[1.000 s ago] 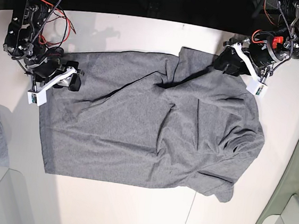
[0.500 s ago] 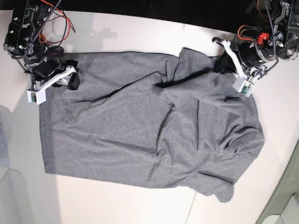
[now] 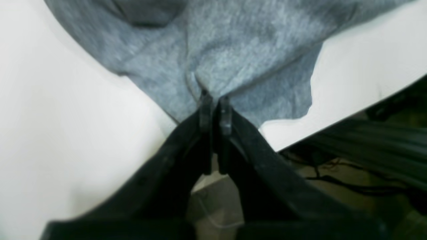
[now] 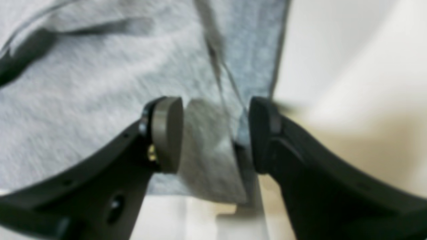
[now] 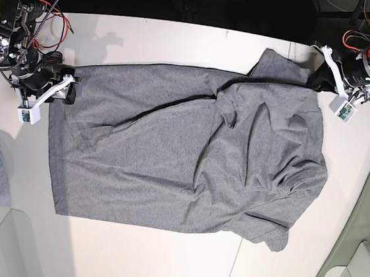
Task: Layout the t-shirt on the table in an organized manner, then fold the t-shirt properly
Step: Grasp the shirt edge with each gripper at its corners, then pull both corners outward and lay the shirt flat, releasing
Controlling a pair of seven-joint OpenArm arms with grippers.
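The heather-grey T-shirt (image 5: 164,143) lies across the middle of the desk (image 5: 126,255), between the two arms, its longer spread running roughly from one side edge of the desk towards the other. The left pincer (image 3: 215,103) is pressed narrow on a gathered pinch of the shirt, at the corner of the cloth towards the arms' side of the desk. From that pinch, the bulk of the shirt lies inward, towards the desk's middle, and out towards the edge opposite the arms; a ridge of fabric (image 5: 269,89) runs from the jaws back to the shirt's centre, while a loose flap (image 5: 279,64) lies beside it, on the arms' side. The right pincer (image 4: 215,133) is wide, its fingers on either side of a cloth edge at the opposite end, holding nothing (whether the tips touch the fabric, I cannot tell). The left arm is plainly the nearer to the rumpled half, the right arm to the smoother one. The laying out seems well short of done, and the next move probably turns on that line between the pincers: drawing the left one outward along the long axis, away from the right, should take out the slack, though with the right end ungripped the whole shirt could slide instead.
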